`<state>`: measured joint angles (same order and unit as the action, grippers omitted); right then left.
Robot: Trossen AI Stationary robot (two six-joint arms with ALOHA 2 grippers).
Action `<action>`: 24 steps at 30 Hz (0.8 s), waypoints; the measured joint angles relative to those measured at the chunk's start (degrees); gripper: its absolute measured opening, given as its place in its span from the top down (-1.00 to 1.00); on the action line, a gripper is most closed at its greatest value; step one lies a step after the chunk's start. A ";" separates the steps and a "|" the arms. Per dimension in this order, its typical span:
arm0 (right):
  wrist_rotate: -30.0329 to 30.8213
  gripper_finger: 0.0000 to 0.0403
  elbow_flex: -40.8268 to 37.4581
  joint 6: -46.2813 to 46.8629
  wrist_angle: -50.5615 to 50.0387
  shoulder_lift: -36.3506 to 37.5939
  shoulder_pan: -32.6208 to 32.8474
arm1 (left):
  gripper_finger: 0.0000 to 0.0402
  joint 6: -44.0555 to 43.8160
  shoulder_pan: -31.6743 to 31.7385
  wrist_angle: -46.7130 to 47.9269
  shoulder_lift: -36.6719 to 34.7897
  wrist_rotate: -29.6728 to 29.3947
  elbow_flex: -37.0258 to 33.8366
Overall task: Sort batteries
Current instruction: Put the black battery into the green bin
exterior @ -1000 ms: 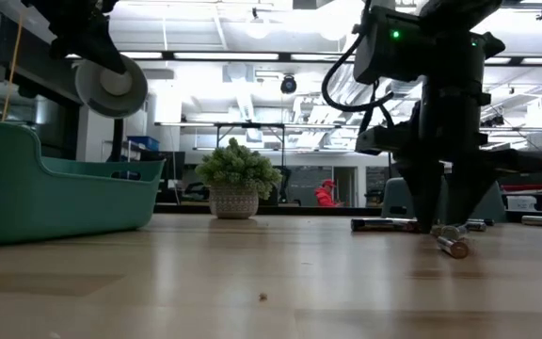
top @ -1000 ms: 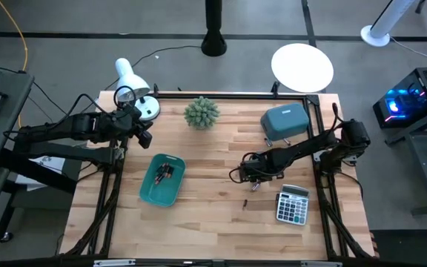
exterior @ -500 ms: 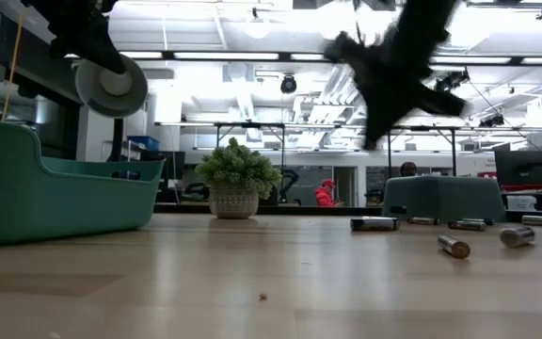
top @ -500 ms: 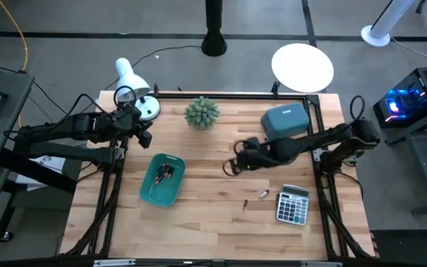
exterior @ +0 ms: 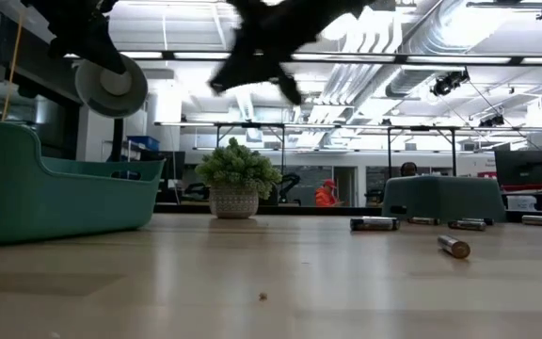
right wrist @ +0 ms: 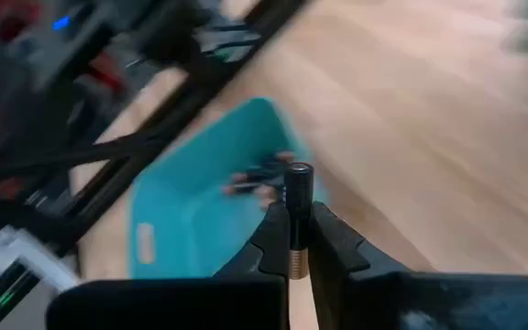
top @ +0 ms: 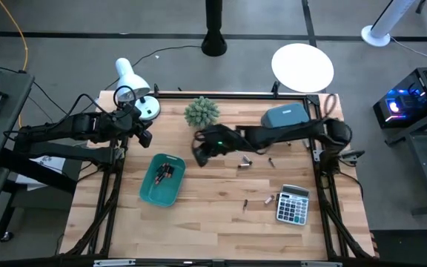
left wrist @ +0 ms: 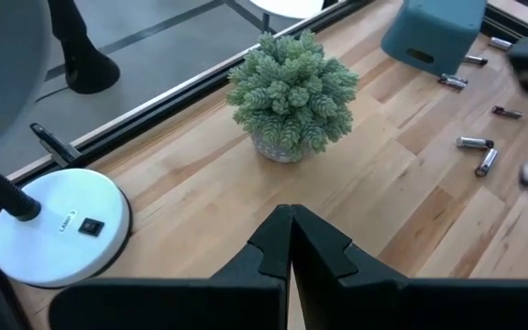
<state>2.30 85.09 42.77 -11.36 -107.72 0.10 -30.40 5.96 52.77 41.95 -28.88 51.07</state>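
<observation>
My right gripper point(top: 199, 152) reaches across the table's middle, raised above the wood, and is shut on one dark battery point(right wrist: 296, 206). A teal tray point(top: 161, 182) with a few batteries in it lies just beyond it toward the left; in the right wrist view the tray point(right wrist: 200, 211) shows past the fingertips. Loose batteries point(top: 245, 159) lie on their sides on the wood; more of them point(exterior: 374, 224) show in the low view. My left gripper point(left wrist: 290, 243) is shut on nothing and waits near the table's far left point(top: 143, 137). My right gripper pinches the battery between its two fingers point(right wrist: 324, 238). The battery lies along the fingers, and its capped end point(right wrist: 298, 170) sticks out past the fingertips. It is lifted clear of the table.
A potted plant point(top: 202, 112) stands at the far middle, with a white lamp point(top: 136, 89) at the far left corner. An upturned teal tray point(top: 284, 121) sits at the far right. A grey calculator point(top: 293, 204) lies near right, with batteries point(top: 269, 199) beside it.
My right gripper has shut on a battery near the calculator, lifted it off the wood and swung fast toward the table's left, toward the teal tray. One loose battery has rolled a little toward the right edge.
</observation>
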 joint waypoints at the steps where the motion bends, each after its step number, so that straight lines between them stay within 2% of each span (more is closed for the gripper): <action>1: -2.12 0.99 2.08 -1.27 0.73 -2.03 -0.16 | 1.00 0.01 0.00 -0.01 0.00 0.00 0.00; 8: -13.53 0.99 17.93 -7.12 2.42 -16.68 -0.34 | 1.00 -0.02 0.00 -0.04 0.00 -0.20 0.00; 12: -16.13 0.94 25.76 -6.54 1.28 -22.34 -0.11 | 1.00 -0.61 0.02 -0.04 0.00 -0.20 0.00; 15: -16.15 0.79 29.80 -5.61 -1.89 -24.15 -0.09 | 1.00 -0.89 0.02 -0.04 0.00 -0.22 0.00; 18: -16.21 0.57 32.56 -7.13 -5.38 -24.17 -0.19 | 1.00 -0.85 0.02 -0.02 0.00 -0.22 0.00; 24: -16.24 0.15 38.74 -15.84 -18.31 -24.11 -0.22 | 1.00 0.01 0.02 -0.01 0.00 -0.28 0.00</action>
<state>-13.93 123.83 26.93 -29.66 -131.83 -0.12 -30.39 5.98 52.76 41.95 -29.17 51.07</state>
